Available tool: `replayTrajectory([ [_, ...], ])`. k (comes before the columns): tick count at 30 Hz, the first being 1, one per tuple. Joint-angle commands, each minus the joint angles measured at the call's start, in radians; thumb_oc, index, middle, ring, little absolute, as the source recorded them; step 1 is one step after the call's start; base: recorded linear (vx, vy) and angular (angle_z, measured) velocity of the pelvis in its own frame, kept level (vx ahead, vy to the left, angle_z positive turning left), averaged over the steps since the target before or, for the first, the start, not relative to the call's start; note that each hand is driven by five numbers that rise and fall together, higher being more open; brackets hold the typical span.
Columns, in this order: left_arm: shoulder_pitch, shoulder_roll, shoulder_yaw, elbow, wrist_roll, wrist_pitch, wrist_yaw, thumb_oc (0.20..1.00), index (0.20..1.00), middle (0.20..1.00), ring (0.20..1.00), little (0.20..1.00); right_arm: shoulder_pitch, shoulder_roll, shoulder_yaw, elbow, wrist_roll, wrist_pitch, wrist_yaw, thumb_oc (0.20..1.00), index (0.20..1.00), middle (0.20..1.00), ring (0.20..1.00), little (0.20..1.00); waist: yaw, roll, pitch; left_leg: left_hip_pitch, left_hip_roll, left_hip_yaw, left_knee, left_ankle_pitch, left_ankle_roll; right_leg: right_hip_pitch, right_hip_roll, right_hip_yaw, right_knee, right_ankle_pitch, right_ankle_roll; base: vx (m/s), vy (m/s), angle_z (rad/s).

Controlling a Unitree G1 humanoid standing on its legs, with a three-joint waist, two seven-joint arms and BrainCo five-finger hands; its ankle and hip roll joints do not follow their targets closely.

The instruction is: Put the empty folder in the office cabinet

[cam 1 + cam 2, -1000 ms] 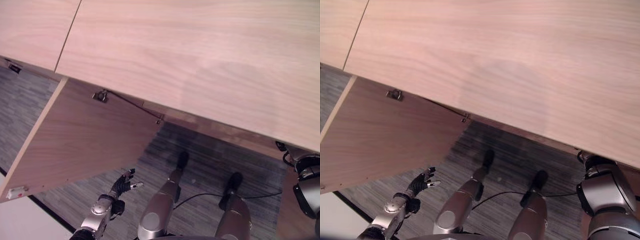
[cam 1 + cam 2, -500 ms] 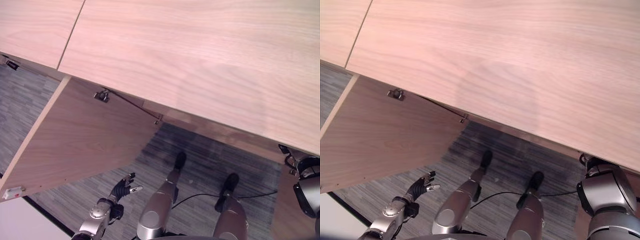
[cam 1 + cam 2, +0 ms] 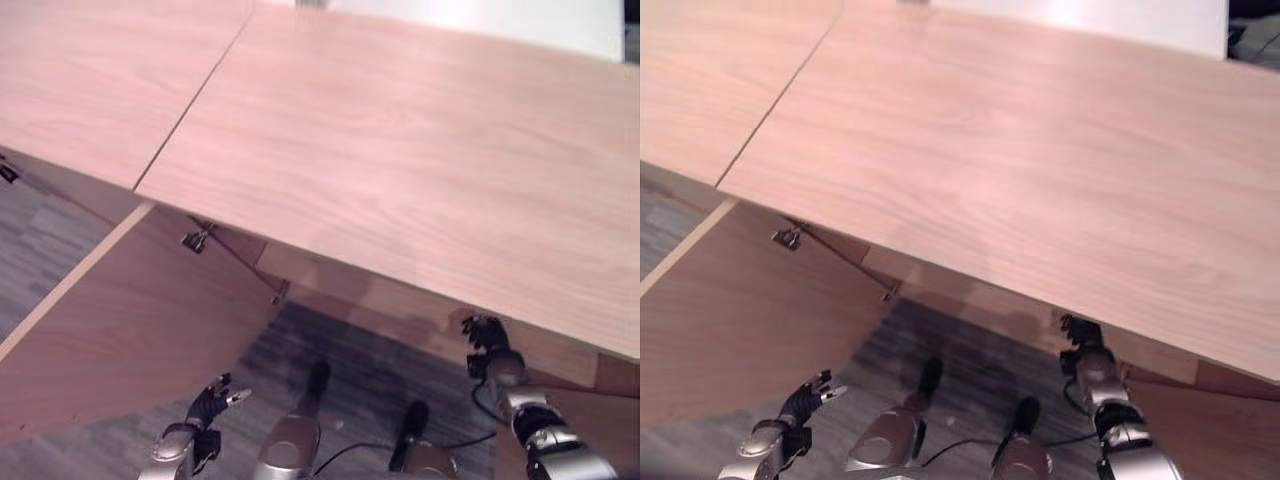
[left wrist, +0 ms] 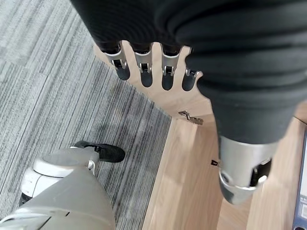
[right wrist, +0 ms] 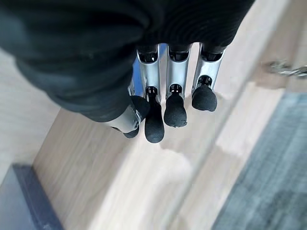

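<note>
Camera is tilting up vs 1 s ago: more of the cabinet top point(image 3: 400, 150) is showing, plus a strip of white surface point(image 3: 480, 20) past its far edge. That's a view shift, not the furniture moving.

Real change is w/ the R hand point(image 3: 487, 335). Before, just the arm was showing at the view's right edge. Now the hand is reaching up to the cabinet's front edge, right under the top's overhang, near the right end. In its wrist view the fingers point(image 5: 175, 108) are curled nearly shut and close together, thumb tucked beside them, gripping nothing. Light wood of the cabinet is lying right past the tips; can't tell if they're touching it.

L hand point(image 3: 205, 405) is hanging low over the grey carpet point(image 3: 360, 370), below the free edge of the open door point(image 3: 120, 330), about where it was 1 s ago. Its fingers point(image 4: 145, 72) are sitting straight and slightly spread, holding nothing.

Door is standing swung out at the cabinet's left end, hinge point(image 3: 195, 240) showing under the top's front edge.

Folder point(image 4: 301, 191): neither hand is carrying it. A blue edge is showing in the L wrist view, on wood inside the cabinet past the door hinge; prob. the folder, can't tell for sure.
</note>
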Motion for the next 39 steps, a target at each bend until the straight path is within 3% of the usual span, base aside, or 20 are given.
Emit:
replayTrajectory([
  [1,0.017,-0.021,0.046,0.074,0.035,-0.001,0.018,1.000,1.000,1.000,1.000,1.000,0.043,-0.023,-0.006,-0.068,-0.056,-0.019,0.029,0.200,0.200,0.200,0.200,0.200,0.004,0.017,-0.028,0.059,0.071,0.004,0.002,-0.091,-0.044,-0.012,-0.045,0.057,0.107,-0.013,0.050,0.09,0.019,-0.18],
  [3,0.034,-0.035,0.072,0.128,0.063,0.003,0.024,1.000,1.000,1.000,1.000,1.000,0.118,0.007,0.010,-0.066,-0.079,-0.008,0.064,0.200,0.200,0.200,0.200,0.200,-0.009,0.002,-0.065,0.100,0.069,0.018,0.001,-0.108,-0.039,0.032,-0.040,0.064,0.071,-0.003,0.053,0.08,0.012,-0.20],
  [10,0.027,-0.059,0.103,0.226,0.088,0.008,0.044,1.000,1.000,1.000,1.000,1.000,0.142,0.048,0.056,0.047,-0.102,0.015,0.104,0.200,0.200,0.200,0.200,0.200,-0.015,-0.021,-0.108,0.145,0.062,0.041,0.001,-0.131,-0.034,0.083,-0.033,0.080,0.023,0.013,0.055,0.03,0.006,-0.13],
  [31,0.018,-0.091,0.108,0.284,0.107,0.007,0.061,1.000,1.000,1.000,1.000,1.000,0.159,0.098,0.127,0.194,-0.155,0.048,0.143,0.200,0.200,0.200,0.200,0.200,-0.019,-0.028,-0.135,0.207,0.059,0.063,0.001,-0.159,-0.019,0.121,-0.035,0.106,0.021,0.008,0.052,0.01,0.002,-0.05],
  [32,0.018,-0.091,0.108,0.283,0.107,0.007,0.061,1.000,1.000,1.000,1.000,1.000,0.161,0.100,0.130,0.201,-0.156,0.050,0.145,1.000,1.000,1.000,1.000,1.000,-0.018,-0.028,-0.134,0.208,0.059,0.060,0.001,-0.160,-0.018,0.120,-0.034,0.108,0.030,0.003,0.050,0.00,0.000,0.00],
  [36,0.002,-0.077,0.104,0.267,0.102,0.009,0.066,1.000,1.000,1.000,1.000,1.000,0.149,0.109,0.124,0.202,-0.127,0.054,0.152,1.000,1.000,1.000,1.000,1.000,-0.016,-0.016,-0.103,0.198,0.057,0.023,0.024,-0.155,-0.011,0.068,-0.031,0.132,0.160,-0.031,0.044,-0.07,-0.016,0.02],
  [37,-0.007,-0.071,0.100,0.252,0.093,0.007,0.070,1.000,1.000,1.000,1.000,1.000,0.146,0.107,0.122,0.193,-0.117,0.055,0.148,1.000,1.000,1.000,1.000,1.000,-0.023,-0.015,-0.089,0.175,0.050,-0.006,0.041,-0.151,-0.011,0.054,-0.015,0.184,0.187,-0.039,0.047,-0.14,-0.086,0.12],
  [39,-0.025,-0.063,0.100,0.206,0.056,-0.005,0.080,1.000,1.000,1.000,1.000,1.000,0.130,0.105,0.126,0.178,-0.101,0.057,0.144,1.000,1.000,1.000,1.000,1.000,-0.033,-0.018,-0.083,0.128,0.040,-0.041,0.068,-0.142,-0.013,0.023,0.036,0.355,0.205,-0.053,0.059,-0.12,-0.101,0.46],
])
